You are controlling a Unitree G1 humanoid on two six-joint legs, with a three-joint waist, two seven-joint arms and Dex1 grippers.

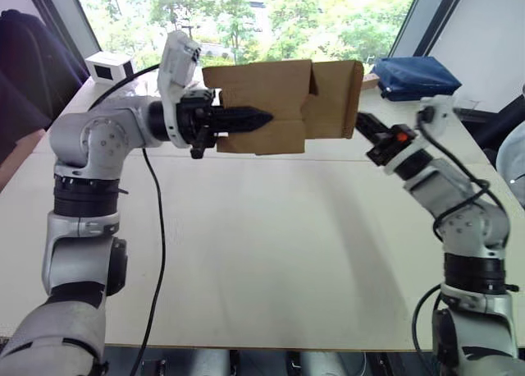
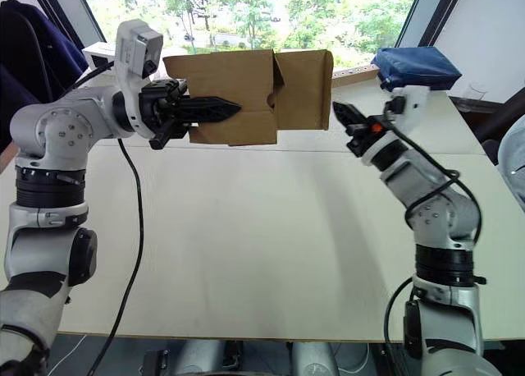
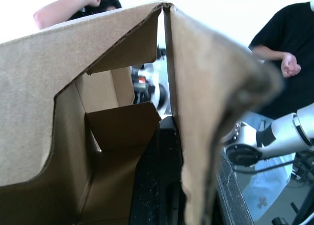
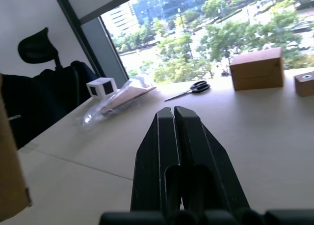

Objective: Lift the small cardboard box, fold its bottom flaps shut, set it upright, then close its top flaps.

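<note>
Currently, item one: the small cardboard box (image 1: 279,105), held in the air above the far half of the counter (image 1: 262,253), touching no surface.

Risk: my hold is on one wall only. My left gripper (image 1: 246,119) clamps a side panel near the box's left end, one finger lying flat across the outside face, the other inside, as the left wrist view shows along the cardboard edge. A single-wall pinch on thin corrugated board may let the box swing, or the panel may buckle, once the other arm pushes on a flap.

Risk: the flaps (image 3: 122,131) seen inside the box in the left wrist view stand loose and only part folded; a push from a poor angle could drive them inward, not shut.

Risk: a dropped box would fall to the counter and need picking up again.

Jaws, left: closed on the box wall, gripping it.

Jaws, right: my right gripper (image 2: 343,113) has its two fingers pressed together, holding nothing; its tip sits just beside the box's right end, and I cannot tell whether it touches.
</note>
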